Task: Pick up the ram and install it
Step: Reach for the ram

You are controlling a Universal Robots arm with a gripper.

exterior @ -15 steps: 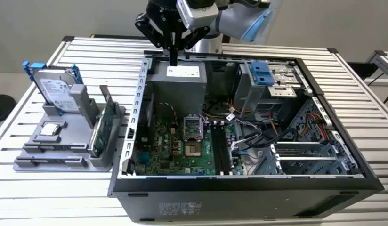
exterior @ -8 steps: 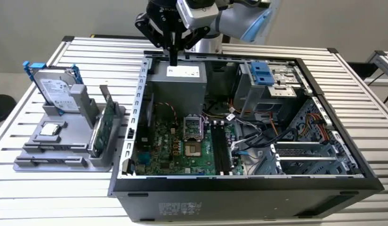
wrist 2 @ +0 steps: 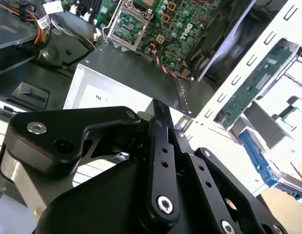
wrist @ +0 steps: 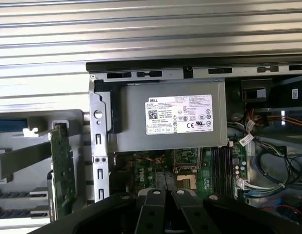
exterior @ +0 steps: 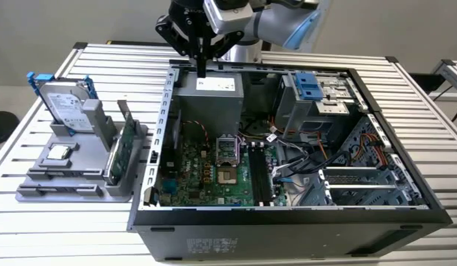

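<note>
Black sheet-metal tower case (exterior: 288, 233) sits closest in the exterior view, lying open on a slatted aluminium tabletop (exterior: 428, 127). Inside it there's a green motherboard (exterior: 206, 177) with long black memory slots (exterior: 259, 177). A tangle of loose coloured cables (exterior: 303, 160) lies just beside the slots, on the exterior view's right.

On the exterior view's left, right next to the case, a grey plastic rack (exterior: 58, 191) holds an upright green circuit card (exterior: 117, 158). I take the card to be the ram (exterior: 126, 119), though I'm not 100% sure. A silver hard drive with blue rails (exterior: 66, 105) stands further back in the same rack.

Farthest back, the black claw (exterior: 202, 75) hangs over the case's far rim, above the grey metal power supply box (exterior: 210, 102). Its fingers are pinched together with nothing between them.

What could go wrong, imo:
- The ram is packed in tight in the grey rack, so a sloppy approach could clip or drag the rack instead.
- With the fingers together, the claw would just poke the card over.
- Dropping from where it hangs now would hit the rim or the power supply box.
- Those cables could snag the card near the slots.
</note>
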